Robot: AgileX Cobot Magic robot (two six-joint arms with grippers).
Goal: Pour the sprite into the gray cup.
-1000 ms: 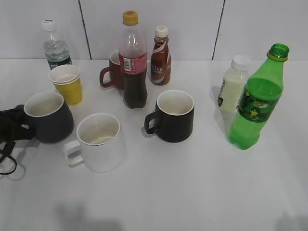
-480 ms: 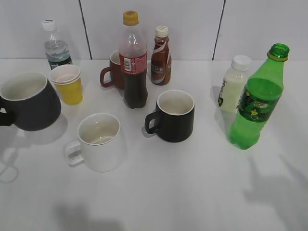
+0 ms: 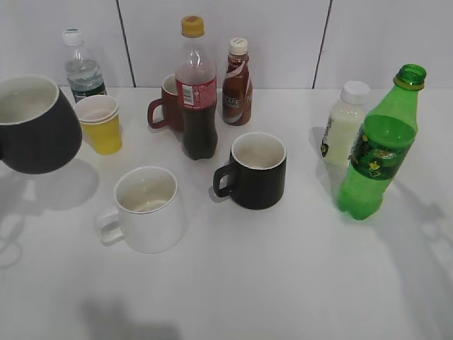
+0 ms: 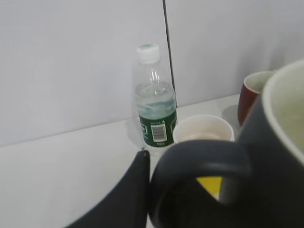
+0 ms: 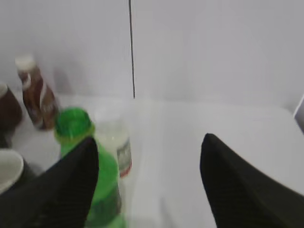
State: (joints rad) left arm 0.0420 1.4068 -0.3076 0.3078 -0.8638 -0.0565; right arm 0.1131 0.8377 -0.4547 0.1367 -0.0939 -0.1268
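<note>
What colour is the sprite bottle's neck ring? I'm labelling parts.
Yellow, on the sprite bottle; clearest in the exterior view.

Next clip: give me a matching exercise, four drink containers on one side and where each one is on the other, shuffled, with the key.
Things
1. dark charcoal-gray rounded mug
2. tall translucent green plastic bottle
3. white ceramic mug
4. clear water bottle with a dark green label

Places
A. standing at the right, uncapped, beside a white milk bottle
B. at the back left, by the wall
C. lifted off the white table at the far left
D. front of the group, handle to the left

Pairs: 1-C, 2-A, 3-D, 4-B
</note>
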